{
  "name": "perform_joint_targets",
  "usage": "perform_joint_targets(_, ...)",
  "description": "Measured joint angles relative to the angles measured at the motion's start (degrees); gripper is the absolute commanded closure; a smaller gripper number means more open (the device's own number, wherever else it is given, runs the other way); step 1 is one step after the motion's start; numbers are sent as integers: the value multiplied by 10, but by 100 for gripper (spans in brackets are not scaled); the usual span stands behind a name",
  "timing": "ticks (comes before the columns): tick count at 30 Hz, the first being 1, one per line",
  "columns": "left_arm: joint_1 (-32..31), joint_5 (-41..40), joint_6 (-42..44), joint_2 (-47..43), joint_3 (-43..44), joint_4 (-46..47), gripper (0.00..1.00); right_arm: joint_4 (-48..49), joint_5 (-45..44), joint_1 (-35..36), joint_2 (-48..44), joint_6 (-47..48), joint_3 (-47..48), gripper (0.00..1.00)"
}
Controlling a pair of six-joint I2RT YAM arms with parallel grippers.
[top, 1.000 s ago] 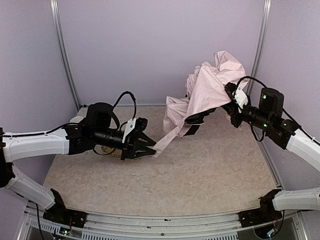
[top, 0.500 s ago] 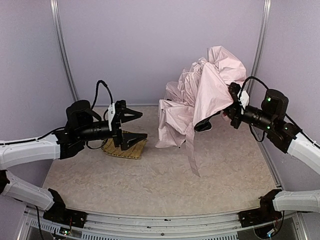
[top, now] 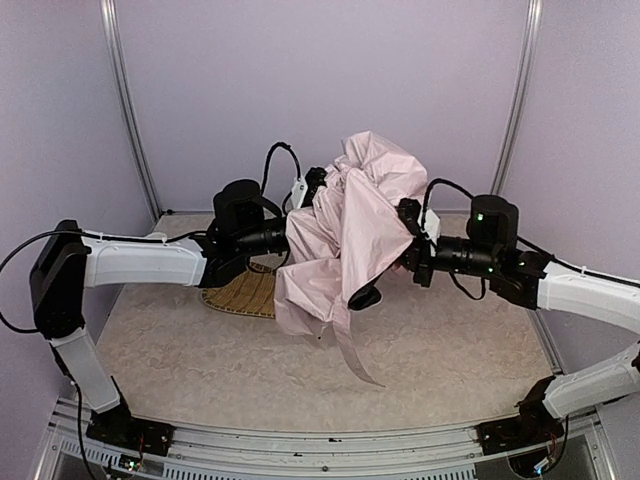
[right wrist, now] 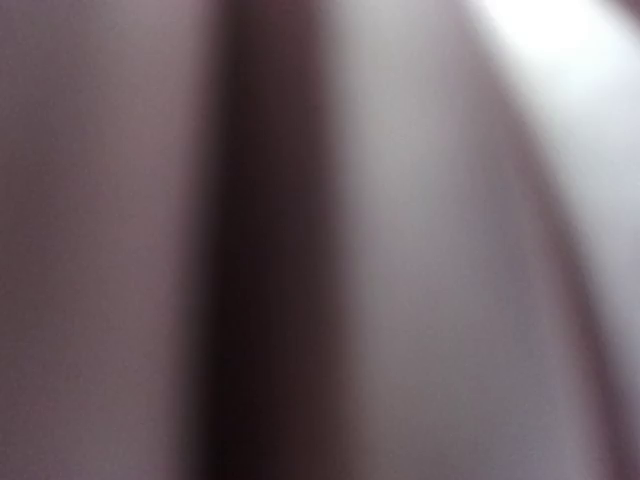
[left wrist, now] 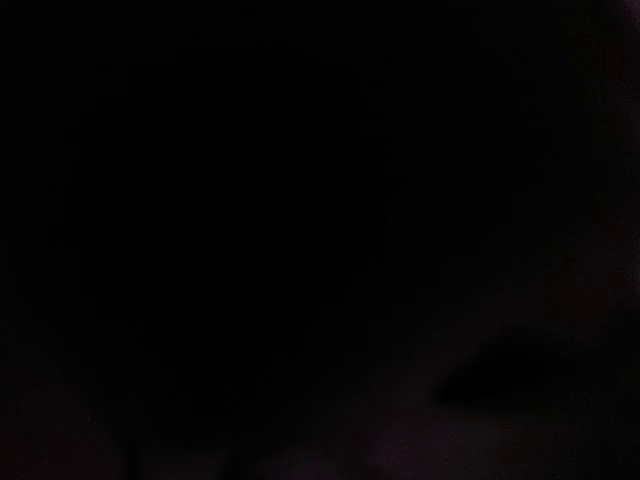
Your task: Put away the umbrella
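**Umbrella held up mid-table between your two arms**

Top external view: the umbrella [top: 345, 215] is a bunched mass of pale pink cloth raised above the tabletop [top: 450, 350], roughly at the middle of the workspace and between both arms. Your right fingers [top: 410, 245] come in from the right and are closed on the cloth at its right edge. Your left fingers [top: 316, 182] reach in from the left at the upper left of the bundle and are mostly buried in the folds, so you cannot tell whether they are open or gripping. A dark part [top: 365, 297] pokes out below the cloth, near the right fingers; whether it is the handle is unclear. A narrow pink strip [top: 352, 352] trails down from the bundle and hangs free above the tabletop. A woven straw mat [top: 240, 295] lies flat on the tabletop under your left arm, its right edge hidden behind the hanging cloth.

Left wrist view: the picture is almost entirely black; nothing can be made out.

Right wrist view: blurred pink folds of the umbrella [right wrist: 420, 260] fill the whole picture, right up against the lens, and the fingers do not show.
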State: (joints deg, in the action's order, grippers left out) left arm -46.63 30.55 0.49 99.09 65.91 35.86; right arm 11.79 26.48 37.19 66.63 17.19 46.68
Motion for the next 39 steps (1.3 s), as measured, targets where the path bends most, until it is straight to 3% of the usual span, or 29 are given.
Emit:
perform_joint_targets(4, -10, -19, -8, 37, 64, -1, 68, 22, -21, 38, 58, 7, 4, 100)
perform_joint_targets(7, -9, -49, -14, 54, 88, -2, 67, 35, -41, 40, 81, 6, 16, 100)
perform_joint_targets(9, -9, -69, -16, 58, 93, -1, 62, 45, -52, 40, 89, 4, 22, 100)
perform_joint_targets(13, -9, -93, -17, 59, 90, 11, 43, 66, -77, 43, 81, 1, 15, 100)
perform_joint_targets(17, -6, -112, -14, 43, 43, 26, 29, 76, -101, 27, 46, -3, -12, 100)
perform_joint_targets(22, 37, -140, -6, 3, -38, 21, 20, 68, -129, -7, 1, 10, -20, 100)
perform_joint_targets(27, 116, -205, 4, -56, -125, 23, 20, 50, -142, -36, -40, 40, -15, 100)
perform_joint_targets(31, 129, -240, 13, -117, -215, 39, 29, 25, -156, -48, -40, 68, 14, 100)
perform_joint_targets(35, 113, -187, 23, -180, -311, 77, 39, -3, -166, -52, -24, 90, 65, 100)
perform_joint_targets(39, 43, -94, 35, -206, -355, 123, 38, -15, -165, -52, -2, 102, 108, 100)
